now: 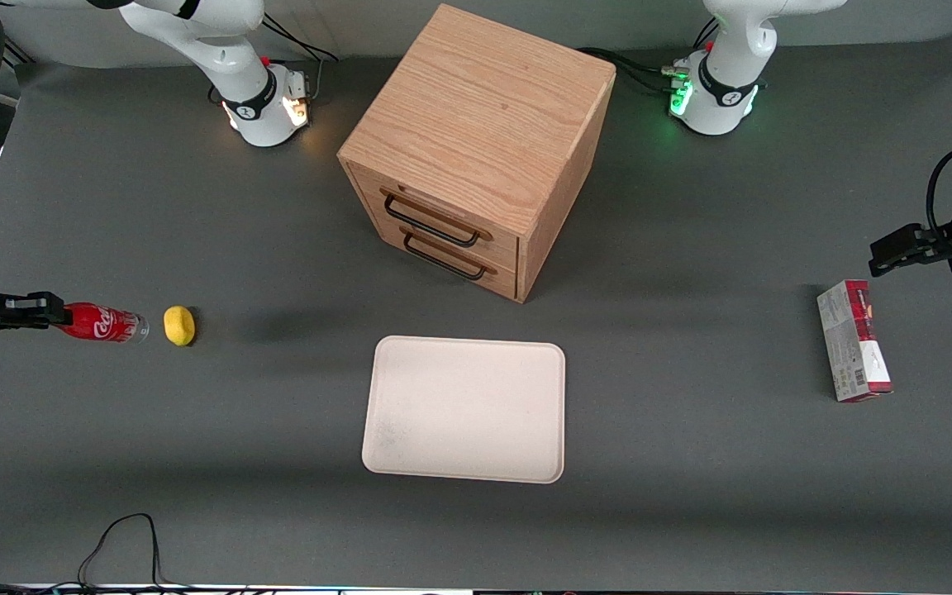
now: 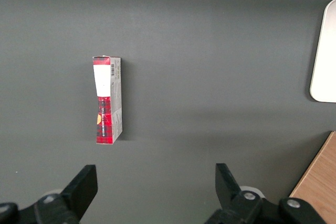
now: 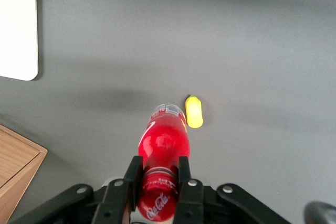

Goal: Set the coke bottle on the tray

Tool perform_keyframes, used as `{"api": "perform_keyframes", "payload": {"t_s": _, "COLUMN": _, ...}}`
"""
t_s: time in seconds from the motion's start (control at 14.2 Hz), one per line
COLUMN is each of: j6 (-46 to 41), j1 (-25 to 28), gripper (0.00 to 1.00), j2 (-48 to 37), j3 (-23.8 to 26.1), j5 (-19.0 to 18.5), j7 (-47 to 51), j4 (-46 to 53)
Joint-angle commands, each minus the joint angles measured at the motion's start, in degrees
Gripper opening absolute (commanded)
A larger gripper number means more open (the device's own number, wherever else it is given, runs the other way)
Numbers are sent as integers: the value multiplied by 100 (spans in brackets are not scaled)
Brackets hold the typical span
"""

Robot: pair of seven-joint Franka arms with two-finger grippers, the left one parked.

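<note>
The tool [image 1: 45,312] sits at the working arm's end of the desk [image 1: 691,496], its fingers [image 3: 184,174] clamped on the neck of the coke bottle [image 1: 102,322], which is held upright above the desk with its silvery base just short of a yellow lemon [image 1: 179,325]. The tray [image 1: 393,450] lies well apart, in front of the wooden cabinet [image 1: 484,124]. Best to carry the bottle high over the lemon, keep the grip firm, and lower it onto the tray's middle before letting go

Robotics lab: bench-mounted arms [image 1: 228,74], grey mat [image 1: 691,463], trailing cables [image 1: 125,537].
</note>
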Motion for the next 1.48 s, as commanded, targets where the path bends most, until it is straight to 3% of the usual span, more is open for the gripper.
{"api": "perform_keyframes", "payload": {"t_s": 0.0, "j6": -13, "j1": 72, "gripper": 0, "j2": -213, "j3": -47, "j5": -103, "j7": 178, "j4": -210}}
{"api": "perform_keyframes", "payload": {"t_s": 0.49, "j6": 5, "j1": 221, "gripper": 0, "j2": -134, "j3": -3, "j5": -85, "j7": 654, "j4": 114}}
{"api": "perform_keyframes", "payload": {"t_s": 0.85, "j6": 40, "j1": 687, "gripper": 0, "j2": 375, "j3": 76, "j5": -24, "j7": 1487, "j4": 702}}
{"api": "perform_keyframes", "payload": {"t_s": 1.2, "j6": 373, "j1": 722, "gripper": 0, "j2": 894, "j3": 1015, "j5": -32, "j7": 2805, "j4": 1099}}
{"api": "perform_keyframes", "payload": {"t_s": 1.41, "j6": 488, "j1": 774, "gripper": 0, "j2": 956, "j3": 1087, "j5": -32, "j7": 2922, "j4": 1099}}
